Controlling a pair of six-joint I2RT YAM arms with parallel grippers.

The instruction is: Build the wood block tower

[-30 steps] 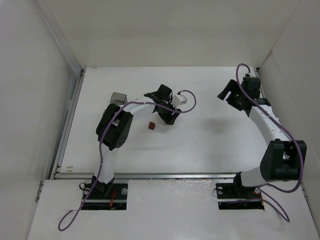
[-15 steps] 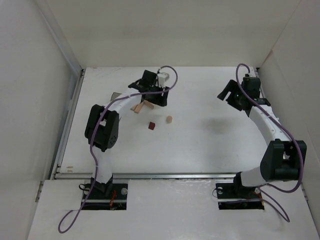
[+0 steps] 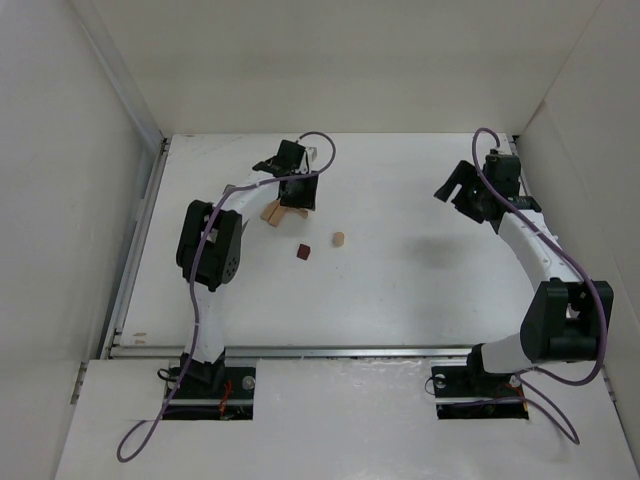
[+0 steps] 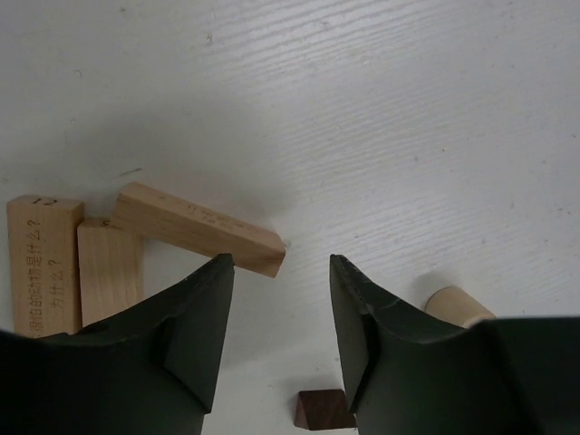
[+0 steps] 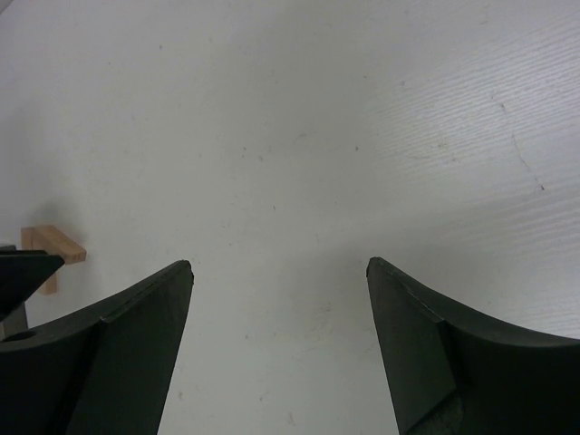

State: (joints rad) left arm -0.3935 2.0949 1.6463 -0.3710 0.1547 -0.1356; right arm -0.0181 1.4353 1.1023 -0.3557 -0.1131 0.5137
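Evidently nothing is stacked yet: pale blocks (image 4: 195, 227), a peg (image 4: 458, 306) and a red-brown cube (image 4: 324, 408) are lying loose beneath the left gripper (image 4: 281, 272), hovering spread and empty; the right gripper (image 5: 279, 272) is idling agape.

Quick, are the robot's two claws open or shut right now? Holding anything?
Left gripper: open, holding nothing.
Right gripper: open, holding nothing.
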